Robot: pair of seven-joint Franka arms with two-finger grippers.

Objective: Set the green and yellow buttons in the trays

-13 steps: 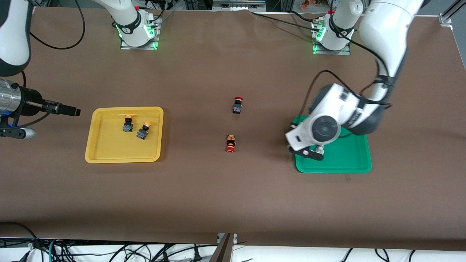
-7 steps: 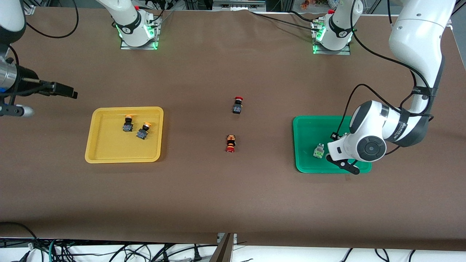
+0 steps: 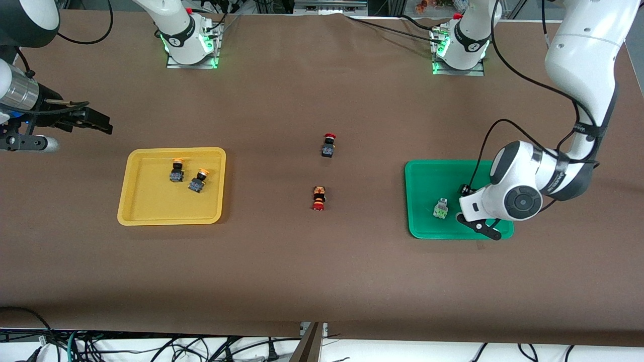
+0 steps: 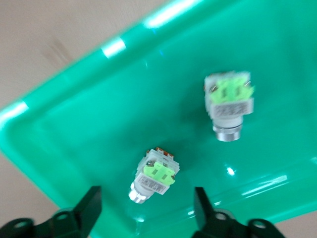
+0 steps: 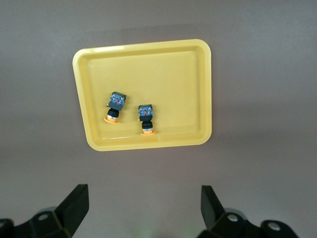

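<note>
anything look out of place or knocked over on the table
Nothing looks damaged or spilled. The two yellow buttons lie in the yellow tray and two green buttons in the green tray. Only the two red buttons lie loose on the table mid-way, both on their sides.

Left claw (image 4: 146, 210) and right claw (image 5: 143, 208), both spread wide, empty, aloft.
</note>
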